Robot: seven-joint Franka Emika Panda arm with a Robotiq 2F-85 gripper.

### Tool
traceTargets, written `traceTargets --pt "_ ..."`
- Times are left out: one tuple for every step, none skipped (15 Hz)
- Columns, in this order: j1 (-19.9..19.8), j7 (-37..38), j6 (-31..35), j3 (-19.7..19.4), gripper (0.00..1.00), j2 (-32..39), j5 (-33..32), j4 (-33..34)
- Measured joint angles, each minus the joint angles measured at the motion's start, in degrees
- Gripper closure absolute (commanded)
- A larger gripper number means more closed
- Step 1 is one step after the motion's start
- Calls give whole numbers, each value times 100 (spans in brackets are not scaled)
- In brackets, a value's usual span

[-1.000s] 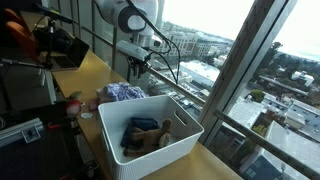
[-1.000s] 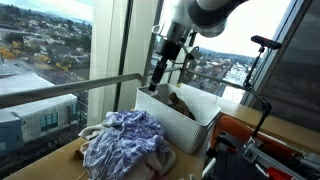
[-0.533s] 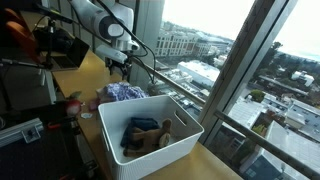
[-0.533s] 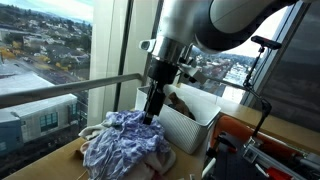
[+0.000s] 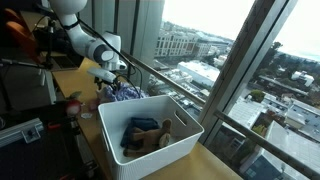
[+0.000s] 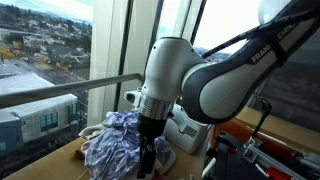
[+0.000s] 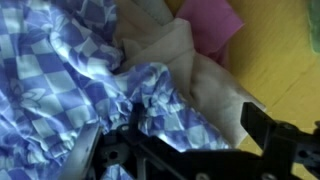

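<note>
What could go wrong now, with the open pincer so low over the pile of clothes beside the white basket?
1. The pincer stands open over folds where the blue checked cloth overlaps the beige cloth; it may pinch both at once.
2. The white basket stands right beside the pile, so a dragged cloth might snag its rim.

Arm [image 6: 190,85] arched forward, wrist [image 6: 150,135] aimed straight down, jaws low and spread wide apart
</note>
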Motion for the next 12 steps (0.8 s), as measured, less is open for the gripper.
traceTargets --pt "10 63 40 -46 28 163 -56 11" --pt "10 112 57 -90 35 295 -92 33" --pt "7 154 59 -132 44 387 -97 62" --pt "1 203 58 -166 51 428 -97 92" --pt "-10 266 36 -181 58 426 -96 127" --pt "-26 329 2 -182 66 396 -86 153" --pt "-39 386 -41 -181 73 342 -73 171" --pt "-50 434 -97 -177 79 265 -50 175" --pt "-66 472 -153 -165 88 164 -10 161" --pt "-88 487 -231 -143 94 29 56 131" --pt "-123 491 -318 -107 99 -131 142 88" --pt "-170 490 -407 -59 100 -325 262 31"
